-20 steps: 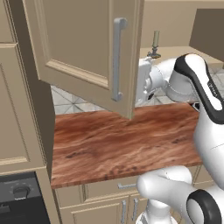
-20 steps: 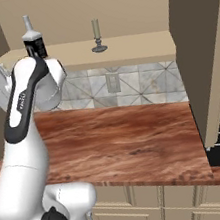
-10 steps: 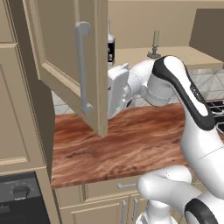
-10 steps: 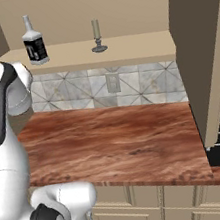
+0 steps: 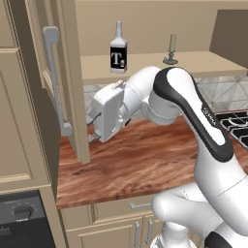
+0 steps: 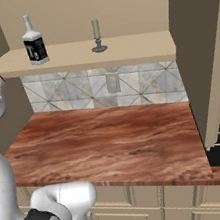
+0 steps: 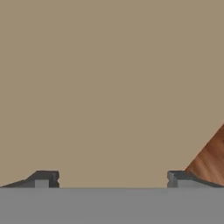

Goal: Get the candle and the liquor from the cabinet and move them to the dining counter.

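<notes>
on shelf: liquor (image 5: 118, 50), candle (image 5: 170, 49)

A single white letter "T" stands on the black label of the liquor (image 5: 118, 52) bottle, which sits near the left end of the cabinet (image 5: 203, 64) shelf.

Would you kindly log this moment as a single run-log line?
jaws: open, empty, at left cabinet door | liquor: on cabinet shelf | candle: on shelf, right of liquor | neither moved yet
</notes>
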You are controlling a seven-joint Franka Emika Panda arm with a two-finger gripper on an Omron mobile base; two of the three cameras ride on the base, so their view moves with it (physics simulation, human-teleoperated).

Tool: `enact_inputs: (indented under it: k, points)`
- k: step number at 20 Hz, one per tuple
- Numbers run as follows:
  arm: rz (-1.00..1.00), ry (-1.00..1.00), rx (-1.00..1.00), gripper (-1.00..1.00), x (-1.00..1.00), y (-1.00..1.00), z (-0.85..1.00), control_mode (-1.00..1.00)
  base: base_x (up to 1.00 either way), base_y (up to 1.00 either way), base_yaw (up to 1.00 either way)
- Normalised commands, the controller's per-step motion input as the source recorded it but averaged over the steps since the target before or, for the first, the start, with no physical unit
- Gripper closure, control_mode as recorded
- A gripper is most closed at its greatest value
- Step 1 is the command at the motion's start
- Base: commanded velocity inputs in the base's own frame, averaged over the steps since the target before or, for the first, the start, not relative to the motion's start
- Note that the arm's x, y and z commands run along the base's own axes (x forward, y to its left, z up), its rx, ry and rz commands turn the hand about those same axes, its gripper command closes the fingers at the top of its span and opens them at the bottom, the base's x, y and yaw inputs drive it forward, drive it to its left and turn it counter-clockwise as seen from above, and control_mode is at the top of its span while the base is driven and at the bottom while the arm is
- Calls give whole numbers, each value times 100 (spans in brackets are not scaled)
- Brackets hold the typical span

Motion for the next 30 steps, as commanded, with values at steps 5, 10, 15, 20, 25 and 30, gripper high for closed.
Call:
enact_inputs:
  k: [5, 10, 15, 20, 25, 30]
  points:
    - [0, -4, -9, -100, 0, -3, -9, -100, 0, 0, 0]
    - [-2, -32, -15, -100, -17, -41, -12, -100, 0, 0, 0]
    - [-13, -41, -16, -100, -30, -67, -3, -100, 0, 0, 0]
    - [-19, -39, -18, -100, -8, -63, 0, -100, 0, 0, 0]
    - [-21, -34, -15, -100, 0, -64, 0, -100, 0, 0, 0]
    - [-23, -36, -14, -100, 5, -53, 0, -100, 0, 0, 0]
